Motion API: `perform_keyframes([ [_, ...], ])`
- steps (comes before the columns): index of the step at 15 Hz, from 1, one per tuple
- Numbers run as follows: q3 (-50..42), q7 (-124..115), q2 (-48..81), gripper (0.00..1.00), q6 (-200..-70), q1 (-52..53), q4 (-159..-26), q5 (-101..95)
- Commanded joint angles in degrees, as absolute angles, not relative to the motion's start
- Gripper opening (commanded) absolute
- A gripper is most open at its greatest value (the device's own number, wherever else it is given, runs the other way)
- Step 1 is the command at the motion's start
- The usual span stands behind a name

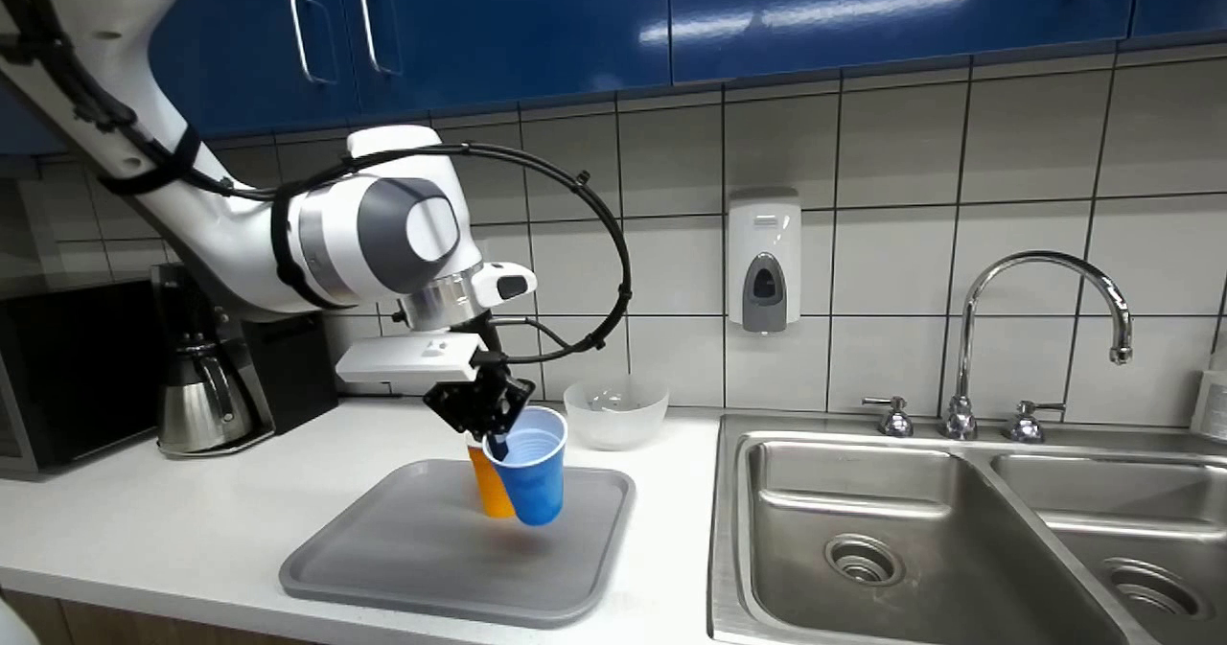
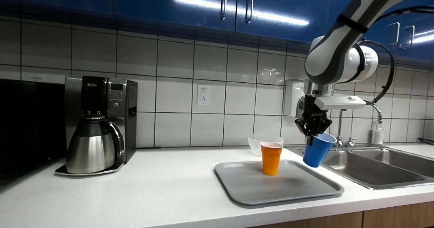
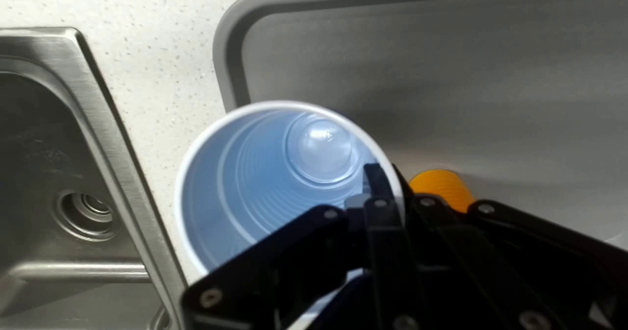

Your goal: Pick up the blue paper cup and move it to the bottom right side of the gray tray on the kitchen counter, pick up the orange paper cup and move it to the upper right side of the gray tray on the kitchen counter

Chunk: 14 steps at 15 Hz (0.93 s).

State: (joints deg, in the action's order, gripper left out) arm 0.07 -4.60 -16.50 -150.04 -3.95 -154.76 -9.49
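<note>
gripper (image 3: 390, 179) pinches the wall of the blue cup (image 2: 317, 152), one finger (image 3: 376, 179) inside | blue cup hangs tilted near the edge of the gray tray (image 1: 403, 554) nearest the sink (image 1: 844, 511) | orange cup (image 2: 271, 160) stands on the gray tray | gray tray lies on the counter (image 2: 152, 194)

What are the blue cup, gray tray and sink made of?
Blue cup: probably glossy plastic; ribbed inside, shiny base bearing a triangle.
Gray tray: seemingly satin plastic, from soft, blurred reflections.
Sink: apparently brushed steel, with streaky metallic reflections.
</note>
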Motion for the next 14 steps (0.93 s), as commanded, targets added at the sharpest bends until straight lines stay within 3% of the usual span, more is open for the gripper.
perform_keyframes([
  [1, -1.3, -3.1, -18.6, 0.01, -149.1, -6.6, -156.0, -11.8],
  [14, -6.5, -1.9, -11.4, 0.01, -152.6, -12.6, -154.6, -16.0],
])
